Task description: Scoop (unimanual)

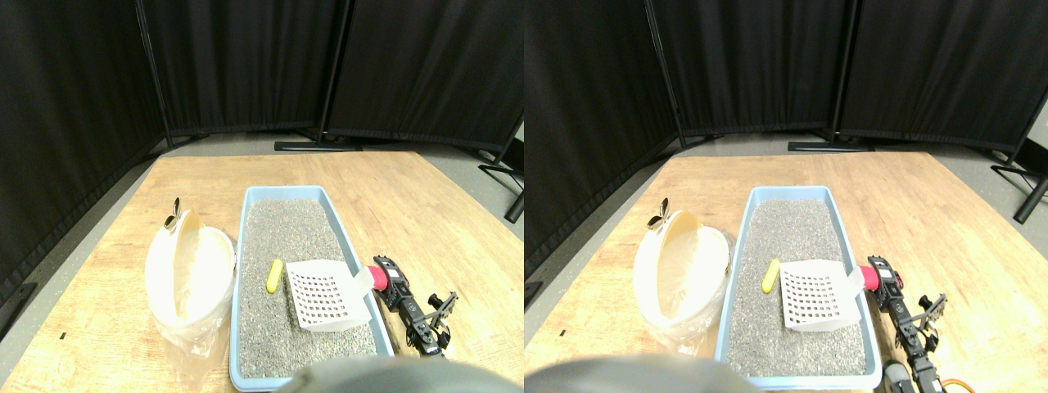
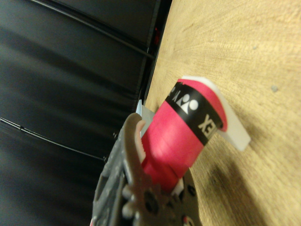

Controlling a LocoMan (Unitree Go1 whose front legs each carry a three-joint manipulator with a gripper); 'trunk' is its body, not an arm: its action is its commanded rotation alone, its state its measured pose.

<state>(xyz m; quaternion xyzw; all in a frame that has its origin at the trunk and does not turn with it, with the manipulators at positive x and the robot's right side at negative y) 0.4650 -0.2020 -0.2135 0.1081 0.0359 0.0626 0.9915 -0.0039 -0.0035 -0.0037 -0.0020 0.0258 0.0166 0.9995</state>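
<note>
Black curtain panels (image 1: 246, 65) close the space behind a wooden floor board (image 1: 426, 205), on which one light blue litter tray (image 1: 243, 246) lies with its long side running away from the robot. It is filled with grey litter (image 1: 282, 237), so the scooping can be done inside it.

One white slotted scoop (image 1: 326, 293) rests with its blade flat on the litter, its handle wrapped in pink tape (image 1: 378, 277) and crossing the tray's rim toward the right gripper (image 1: 391, 282). In the wrist view the wrapped handle (image 2: 176, 136) sits against the dark jaw frame and seems clamped there — the jaws look closed around it, though their gap itself is hidden. I judge this grip is kept near the handle's end so the blade can reach well into the tray.

One small yellow object (image 1: 273, 276) lies on the litter just beyond the blade's front edge, on the side away from the jaws — it is probably the thing to be scooped, and the blade faces it already.

One white bin (image 1: 192, 274) lined with a clear bag stands touching the tray's far side from the jaws, probably to receive what is scooped.
</note>
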